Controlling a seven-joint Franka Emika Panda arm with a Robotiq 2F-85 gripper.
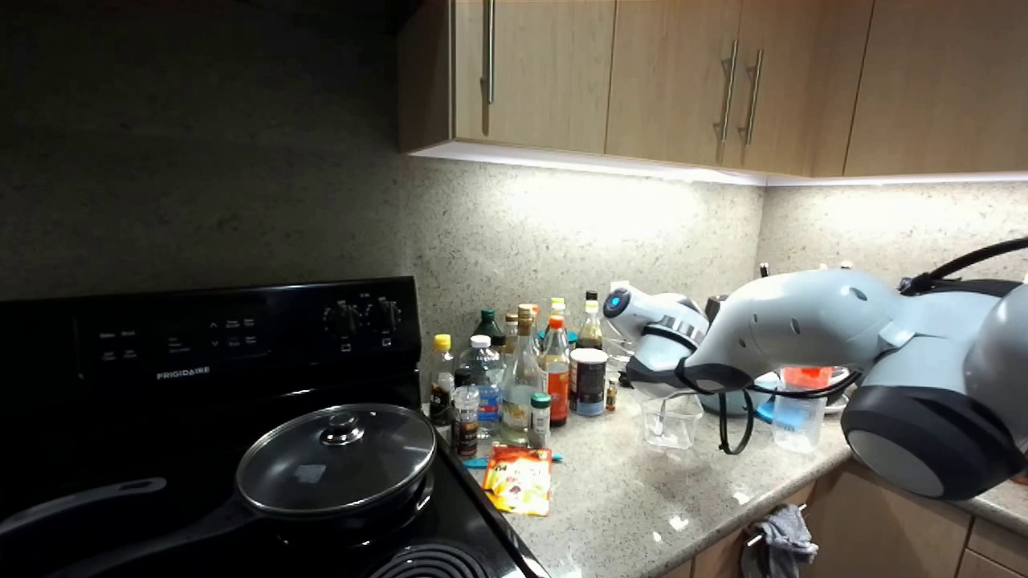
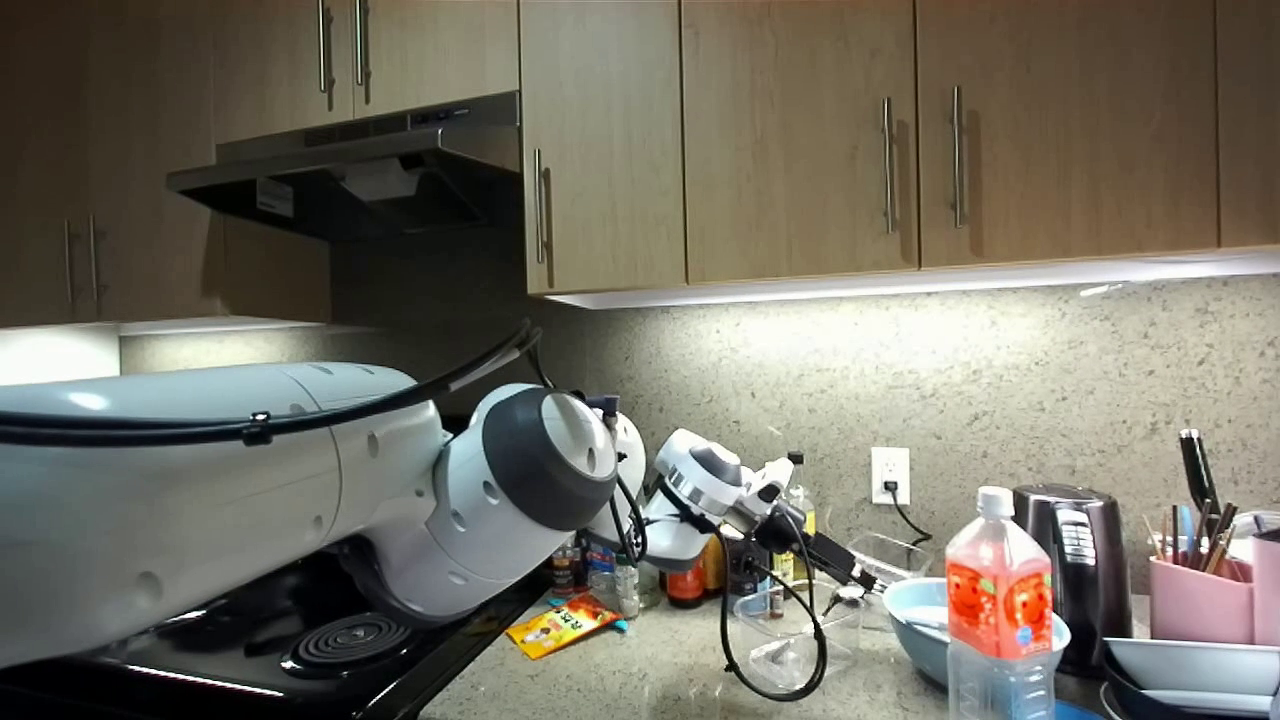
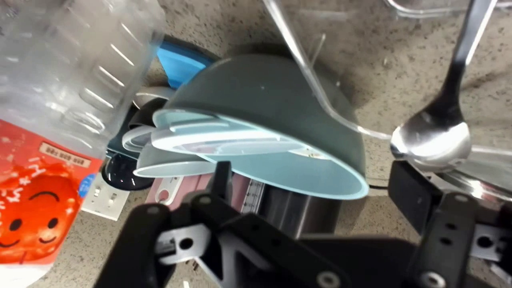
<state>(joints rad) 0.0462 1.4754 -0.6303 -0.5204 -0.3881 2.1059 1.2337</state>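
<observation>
My gripper [image 3: 314,180] is open, with nothing between its fingers. In an exterior view it [image 2: 868,578] points down toward the counter near a light blue bowl [image 2: 915,625]. In the wrist view the bowl [image 3: 272,88] lies beyond the fingers and holds whitish dishes. A metal spoon [image 3: 432,140] shows close to the right fingertip; I cannot tell if they touch. The spoon [image 2: 848,592] leans at a clear plastic container [image 2: 800,650], which also shows in an exterior view [image 1: 673,425]. A clear bottle with an orange label [image 3: 40,200] stands left in the wrist view.
The bottle [image 2: 1000,600] stands before a dark kettle [image 2: 1075,560] and a pink utensil holder [image 2: 1200,600]. Several sauce bottles [image 1: 522,385] line the wall. An orange packet [image 1: 518,479] lies near the stove, which bears a lidded pan [image 1: 337,461]. Cabinets [image 1: 530,72] hang above.
</observation>
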